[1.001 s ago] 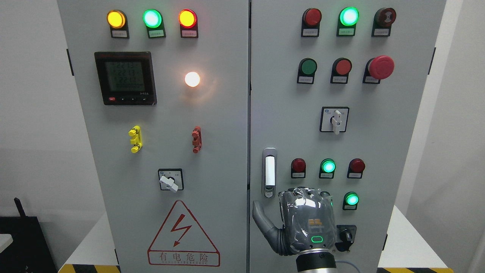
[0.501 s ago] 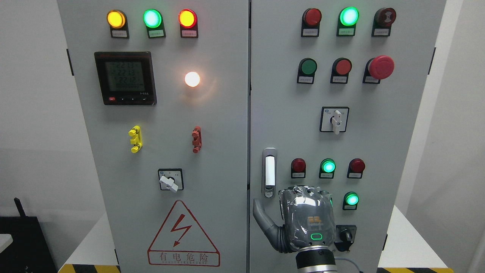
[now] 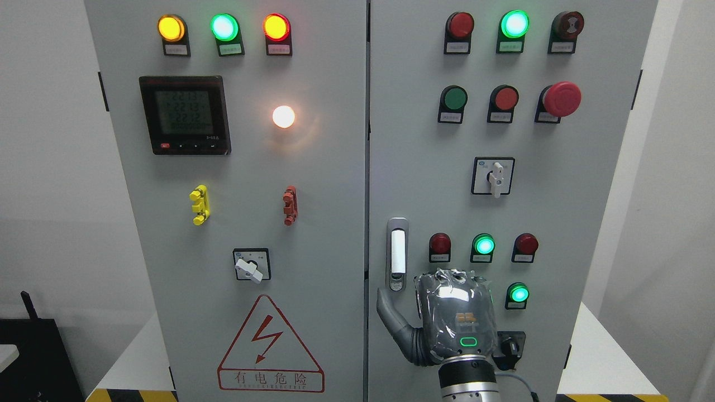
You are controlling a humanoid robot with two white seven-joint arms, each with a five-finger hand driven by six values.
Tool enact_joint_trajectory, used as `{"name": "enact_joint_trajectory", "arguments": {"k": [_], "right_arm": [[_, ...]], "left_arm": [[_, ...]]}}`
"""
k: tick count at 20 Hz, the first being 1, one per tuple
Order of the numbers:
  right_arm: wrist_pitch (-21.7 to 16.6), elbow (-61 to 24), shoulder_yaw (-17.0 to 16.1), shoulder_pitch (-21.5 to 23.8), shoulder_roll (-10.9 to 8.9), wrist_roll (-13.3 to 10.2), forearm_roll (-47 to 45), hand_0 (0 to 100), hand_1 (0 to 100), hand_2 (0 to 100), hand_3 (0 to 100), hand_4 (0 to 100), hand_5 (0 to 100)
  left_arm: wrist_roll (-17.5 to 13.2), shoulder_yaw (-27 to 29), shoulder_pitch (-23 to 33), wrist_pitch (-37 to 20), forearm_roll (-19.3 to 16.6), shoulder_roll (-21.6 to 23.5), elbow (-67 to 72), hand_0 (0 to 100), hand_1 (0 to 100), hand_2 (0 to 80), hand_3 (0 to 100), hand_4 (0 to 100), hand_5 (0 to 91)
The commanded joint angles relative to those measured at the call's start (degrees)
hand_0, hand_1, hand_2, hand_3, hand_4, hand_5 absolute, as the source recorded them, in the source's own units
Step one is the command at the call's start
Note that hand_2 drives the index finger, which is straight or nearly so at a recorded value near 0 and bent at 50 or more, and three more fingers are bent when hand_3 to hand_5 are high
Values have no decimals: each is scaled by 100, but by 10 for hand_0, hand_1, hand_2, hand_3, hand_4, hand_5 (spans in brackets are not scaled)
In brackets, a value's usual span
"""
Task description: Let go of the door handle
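Note:
The door handle [image 3: 397, 254] is a slim silver-and-white upright lever with a keyhole at its foot, set on the left edge of the right cabinet door [image 3: 424, 167]. My right hand [image 3: 455, 315], grey and wrapped in clear film, rises from the bottom edge just below and right of the handle, its back toward me. Its thumb [image 3: 391, 315] sticks out to the left, tip close under the handle's foot but not around it. The hand holds nothing. Both doors look closed. My left arm is out of view.
Close around the hand are lit green lamps [image 3: 484, 245] [image 3: 519, 293], red lamps [image 3: 439, 244] and a black key switch [image 3: 509, 347]. A rotary switch [image 3: 494, 176] and a red mushroom button [image 3: 561, 99] sit higher. The left door carries a meter [image 3: 185, 115] and a warning triangle [image 3: 270, 346].
My right hand has shifted slightly up and to the right, and the thumb tip has risen closer to the handle's foot. The handle and doors have not moved.

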Motion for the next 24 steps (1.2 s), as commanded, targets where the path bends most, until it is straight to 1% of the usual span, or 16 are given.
{"name": "enact_joint_trajectory", "arguments": {"k": [1, 10, 19, 24], "right_arm": [[3, 103, -55, -95, -3, 19, 0, 351, 0, 1000, 1000, 915, 920], [12, 182, -73, -227, 6, 28, -9, 354, 0, 1000, 1000, 911, 920], [38, 244, -90, -227, -3, 28, -123, 352, 0, 1000, 1000, 913, 919], [47, 252, -90, -236, -3, 28, -123, 381, 0, 1000, 1000, 914, 919]], "left_arm": [[5, 1, 193, -2, 0, -2, -167, 120, 389, 0, 0, 0, 0], [5, 1, 193, -2, 0, -2, -176, 120, 389, 0, 0, 0, 0], [5, 1, 193, -2, 0, -2, -176, 120, 389, 0, 0, 0, 0], [5, 1, 193, -2, 0, -2, -176, 120, 389, 0, 0, 0, 0]]}}
